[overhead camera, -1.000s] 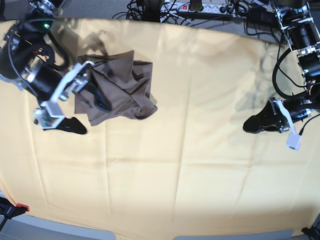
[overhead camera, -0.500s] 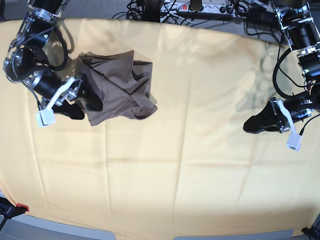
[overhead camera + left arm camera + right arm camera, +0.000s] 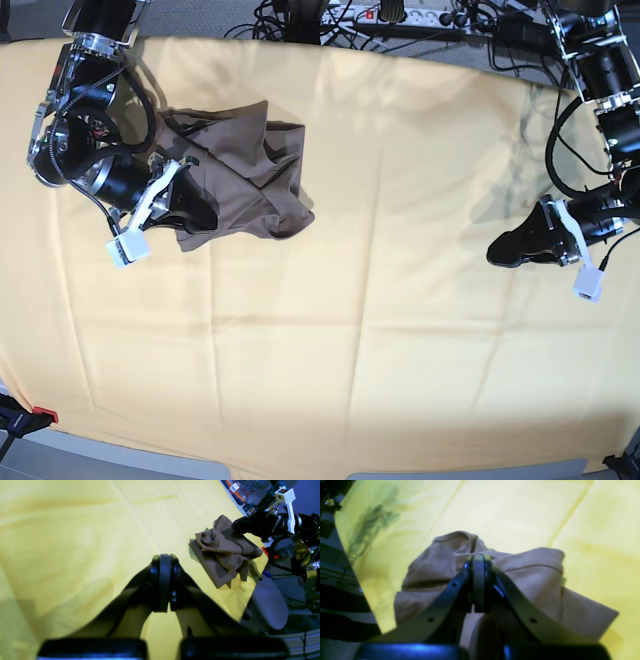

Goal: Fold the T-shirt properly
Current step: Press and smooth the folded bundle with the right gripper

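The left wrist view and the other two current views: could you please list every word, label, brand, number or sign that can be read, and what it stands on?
No text can be read for certain.
White label on the orange-and-blue item, left wrist view: its marks are too small to read.
T-shirt: no lettering visible.

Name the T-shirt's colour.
Plain grey-brown T-shirt; it shows best in the left wrist view.
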